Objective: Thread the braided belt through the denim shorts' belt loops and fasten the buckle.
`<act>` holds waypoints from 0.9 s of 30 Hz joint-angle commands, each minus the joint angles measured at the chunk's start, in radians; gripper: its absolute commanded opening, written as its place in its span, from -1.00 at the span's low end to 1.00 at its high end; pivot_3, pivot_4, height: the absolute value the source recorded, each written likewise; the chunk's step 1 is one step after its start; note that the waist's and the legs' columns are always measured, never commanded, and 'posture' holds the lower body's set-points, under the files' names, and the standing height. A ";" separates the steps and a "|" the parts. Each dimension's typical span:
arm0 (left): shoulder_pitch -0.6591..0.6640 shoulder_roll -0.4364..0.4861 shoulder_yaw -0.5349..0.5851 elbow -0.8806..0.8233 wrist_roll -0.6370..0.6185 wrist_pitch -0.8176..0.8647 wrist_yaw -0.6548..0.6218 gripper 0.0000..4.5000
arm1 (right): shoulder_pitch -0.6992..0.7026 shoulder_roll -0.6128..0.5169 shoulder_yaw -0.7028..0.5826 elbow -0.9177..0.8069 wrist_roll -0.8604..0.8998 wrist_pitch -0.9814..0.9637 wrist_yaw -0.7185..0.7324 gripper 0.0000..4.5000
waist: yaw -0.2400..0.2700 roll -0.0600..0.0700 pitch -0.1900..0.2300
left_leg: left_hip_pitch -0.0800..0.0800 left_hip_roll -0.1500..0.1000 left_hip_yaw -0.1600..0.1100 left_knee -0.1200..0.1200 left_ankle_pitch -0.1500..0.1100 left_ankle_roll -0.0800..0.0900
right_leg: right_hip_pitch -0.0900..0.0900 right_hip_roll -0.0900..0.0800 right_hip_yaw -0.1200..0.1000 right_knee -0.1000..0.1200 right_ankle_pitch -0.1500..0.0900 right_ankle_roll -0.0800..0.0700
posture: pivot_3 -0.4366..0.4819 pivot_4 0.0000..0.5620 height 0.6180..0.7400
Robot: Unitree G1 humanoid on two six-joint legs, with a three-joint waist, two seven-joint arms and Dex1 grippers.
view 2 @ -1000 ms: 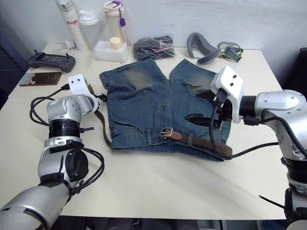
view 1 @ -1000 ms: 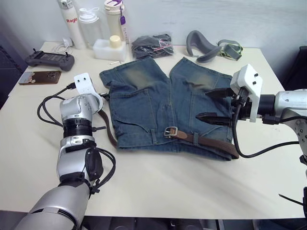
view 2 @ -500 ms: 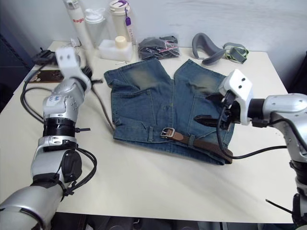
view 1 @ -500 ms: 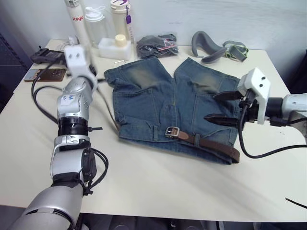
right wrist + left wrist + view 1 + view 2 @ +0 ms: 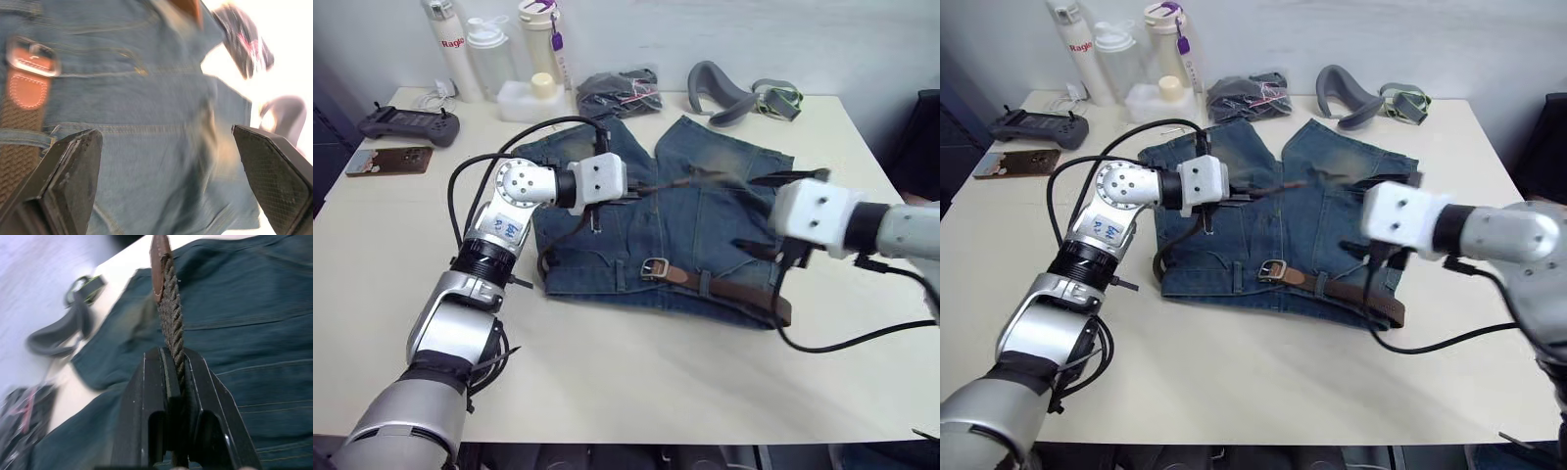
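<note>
The denim shorts [image 5: 656, 220] are lying flat at the centre of the frame on the pale worktop [image 5: 636, 382]. The braided belt [image 5: 724, 289] is running along the waistband toward the lower right, its silver buckle [image 5: 655, 267] sitting near the middle. The left pincer [image 5: 172, 377] is reaching in from the left and clenching the belt's free end, holding it above the shorts. The right pincer [image 5: 166, 161] is hovering at centre right over the shorts, its fingers spread wide and grasping nothing.
</note>
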 commanded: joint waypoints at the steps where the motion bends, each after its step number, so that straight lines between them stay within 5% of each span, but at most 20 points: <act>1: -0.056 -0.036 0.004 0.038 -0.015 -0.071 -0.057 -0.99 | -0.021 0.022 0.055 0.007 -0.124 -0.071 -0.043 1.00 | 0.001 0.000 0.000 | -0.001 0.000 0.000 0.002 -0.001 0.002 | 0.000 -0.001 0.000 0.000 0.000 0.000 | -0.05 -0.47 1.00; 8: -0.087 -0.069 -0.009 0.111 0.028 -0.159 -0.096 -0.99 | -0.103 0.102 0.127 0.070 -0.235 -0.127 -0.061 1.00 | 0.002 0.000 0.000 | -0.001 0.000 0.000 0.005 -0.003 0.005 | 0.000 -0.004 0.001 -0.001 0.001 0.002 | -0.05 -0.47 1.00; 11: -0.099 -0.088 -0.003 0.128 0.028 -0.165 -0.102 -1.00 | -0.131 0.136 0.147 0.096 -0.255 -0.146 -0.055 0.64 | 0.001 0.000 0.000 | -0.001 0.000 0.000 0.006 -0.003 0.005 | 0.000 -0.004 0.001 0.000 0.001 0.002 | -0.05 -0.47 1.00; 17: -0.109 -0.091 0.013 0.151 0.034 -0.165 -0.097 -1.00 | -0.120 0.172 0.146 0.106 -0.261 -0.164 -0.031 -0.72 | 0.001 0.000 0.000 | -0.001 0.000 0.000 0.006 -0.003 0.005 | 0.000 -0.004 0.001 0.001 0.001 0.002 | -0.05 -0.47 1.00; 19: -0.105 -0.096 0.049 0.141 -0.012 -0.088 -0.102 -1.00 | -0.113 0.181 0.145 0.109 -0.265 -0.170 -0.032 -0.98 | 0.001 0.000 0.000 | -0.001 0.000 0.000 0.006 -0.003 0.005 | 0.000 -0.004 0.001 0.001 0.001 0.002 | -0.05 -0.47 1.00; 21: -0.099 -0.097 0.102 0.134 -0.076 0.037 -0.107 -1.00 | -0.105 0.191 0.148 0.118 -0.272 -0.184 -0.036 -0.98 | 0.001 0.000 0.000 | -0.001 0.000 0.000 0.006 -0.003 0.005 | 0.000 -0.004 0.001 0.001 0.001 0.002 | -0.05 -0.47 1.00; 24: -0.088 -0.031 0.187 0.117 -0.161 0.366 -0.102 -0.52 | -0.095 0.210 0.158 0.172 -0.311 -0.255 -0.073 -1.00 | -0.005 0.000 0.000 | -0.001 0.000 -0.001 0.006 -0.003 0.005 | 0.000 -0.003 0.001 0.002 0.001 0.002 | -0.05 -0.47 1.00; 27: -0.071 0.076 0.270 -0.009 -0.316 0.887 -0.157 0.04 | -0.090 0.236 0.174 0.255 -0.365 -0.388 -0.130 -1.00 | -0.027 0.000 0.000 | -0.001 0.000 -0.002 0.006 -0.002 0.004 | -0.002 -0.002 0.001 0.006 0.001 0.002 | -0.05 -0.47 1.00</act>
